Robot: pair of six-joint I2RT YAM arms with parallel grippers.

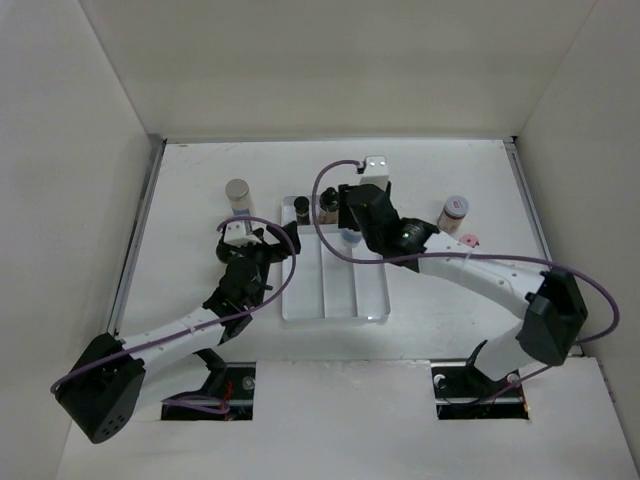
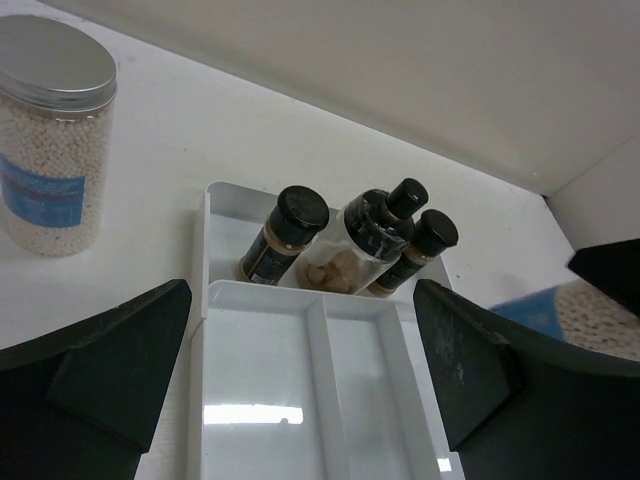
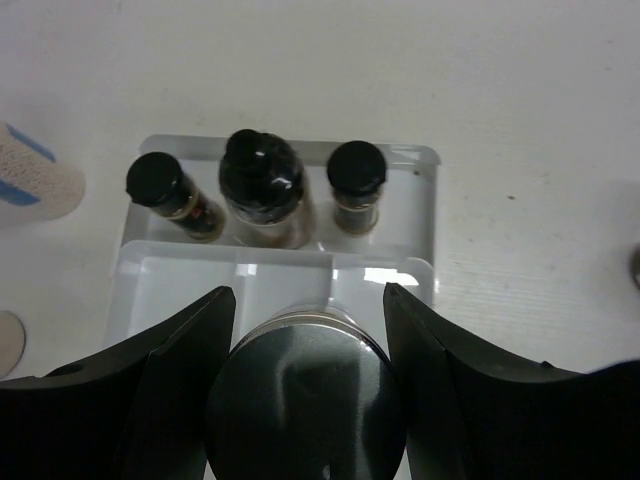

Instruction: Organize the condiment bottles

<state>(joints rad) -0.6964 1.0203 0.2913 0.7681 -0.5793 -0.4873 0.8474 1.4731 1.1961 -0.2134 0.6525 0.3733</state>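
Observation:
Three black-capped condiment bottles stand in the end compartment of the white tray [image 1: 300, 300]: a dark one [image 2: 283, 232], a pale one [image 2: 365, 235] leaning between them, and another dark one [image 2: 420, 245]. They also show in the right wrist view [image 3: 262, 185]. My right gripper [image 3: 308, 300] is shut on a silver-capped bottle [image 3: 305, 400] over the tray's long compartments, and shows in the top view [image 1: 350, 238]. My left gripper [image 2: 303, 300] is open and empty at the tray's left edge, also in the top view [image 1: 268, 250]. Another silver-capped bottle [image 2: 55, 140] of white beads stands left of the tray.
A pale bottle with a lavender cap [image 1: 453, 212] stands right of the tray, with a loose pink cap [image 1: 468, 240] beside it. White walls enclose the table on three sides. The right arm reaches across the tray's right side.

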